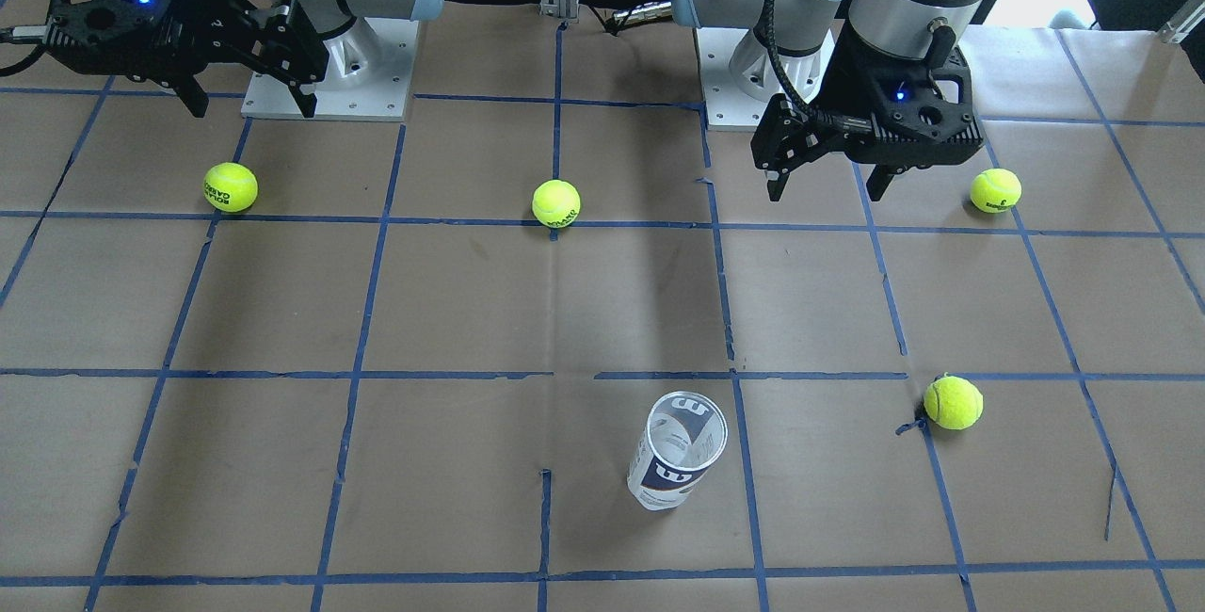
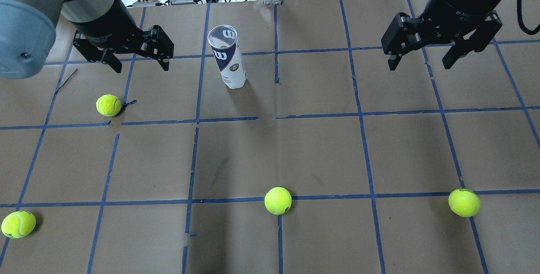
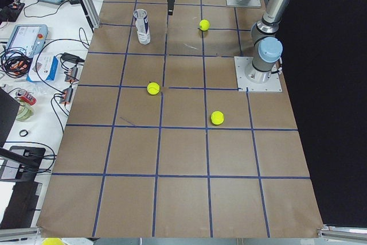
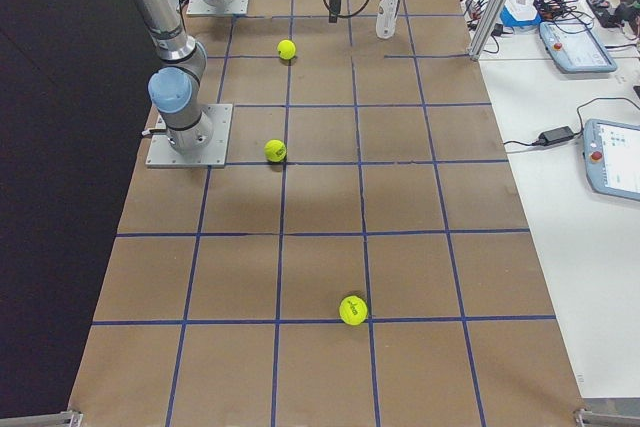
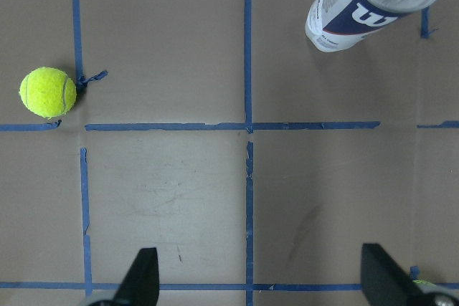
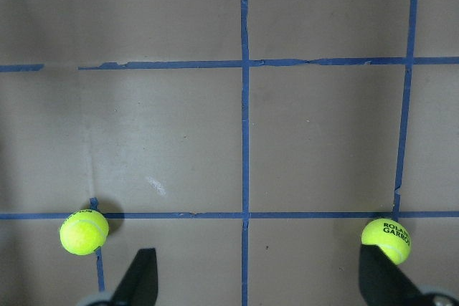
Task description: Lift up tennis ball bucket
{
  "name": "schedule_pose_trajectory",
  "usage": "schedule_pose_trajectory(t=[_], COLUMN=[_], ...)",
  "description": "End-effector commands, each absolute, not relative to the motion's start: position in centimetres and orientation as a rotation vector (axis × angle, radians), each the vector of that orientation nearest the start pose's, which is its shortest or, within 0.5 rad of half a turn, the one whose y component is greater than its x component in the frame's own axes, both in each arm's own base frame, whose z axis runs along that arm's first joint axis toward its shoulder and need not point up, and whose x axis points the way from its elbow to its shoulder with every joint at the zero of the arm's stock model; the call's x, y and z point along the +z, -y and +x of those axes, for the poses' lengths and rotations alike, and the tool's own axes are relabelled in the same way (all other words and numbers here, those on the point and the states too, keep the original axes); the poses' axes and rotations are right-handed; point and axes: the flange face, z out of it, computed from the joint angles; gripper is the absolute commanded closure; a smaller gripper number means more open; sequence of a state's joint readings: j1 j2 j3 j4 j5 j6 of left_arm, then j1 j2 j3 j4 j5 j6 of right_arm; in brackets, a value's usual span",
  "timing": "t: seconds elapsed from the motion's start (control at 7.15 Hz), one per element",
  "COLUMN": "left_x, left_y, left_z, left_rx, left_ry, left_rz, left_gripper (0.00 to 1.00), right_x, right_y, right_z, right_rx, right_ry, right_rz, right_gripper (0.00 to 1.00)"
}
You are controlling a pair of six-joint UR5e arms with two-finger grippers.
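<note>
The tennis ball bucket is a clear tube with a white and dark-blue "W" label. It stands upright and empty on the brown paper at the table's far side, also in the front view and at the top right of the left wrist view. My left gripper is open and empty. It hangs above the table to the left of the bucket, apart from it, and shows in the front view. My right gripper is open and empty, far to the bucket's right.
Several yellow-green tennis balls lie on the blue-taped grid: one below my left gripper, one at the near left, one near the middle, one at the near right. Cables and boxes lie beyond the far edge.
</note>
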State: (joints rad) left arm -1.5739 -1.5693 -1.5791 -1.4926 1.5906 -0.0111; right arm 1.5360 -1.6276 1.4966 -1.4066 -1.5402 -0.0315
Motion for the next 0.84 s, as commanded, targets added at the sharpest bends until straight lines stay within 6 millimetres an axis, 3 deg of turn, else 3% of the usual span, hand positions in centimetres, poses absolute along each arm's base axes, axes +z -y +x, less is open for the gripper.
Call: schedule_pose_trajectory(t=[0.0, 0.7], left_x=[49.22, 49.54], left_y=[49.76, 49.35], left_z=[-13.31, -13.19], left_rx=[-0.110, -0.123], left_ry=[-3.123, -3.126], left_rz=[-0.015, -0.058], left_gripper=[0.00, 0.00], right_x=[53.58, 53.52], right_y=[46.58, 46.57], right_z=[12.00, 12.07], right_rx=[0.046, 0.046], right_ry=[-3.110, -3.110], right_rz=[0.006, 0.003], right_gripper=[0.00, 0.00])
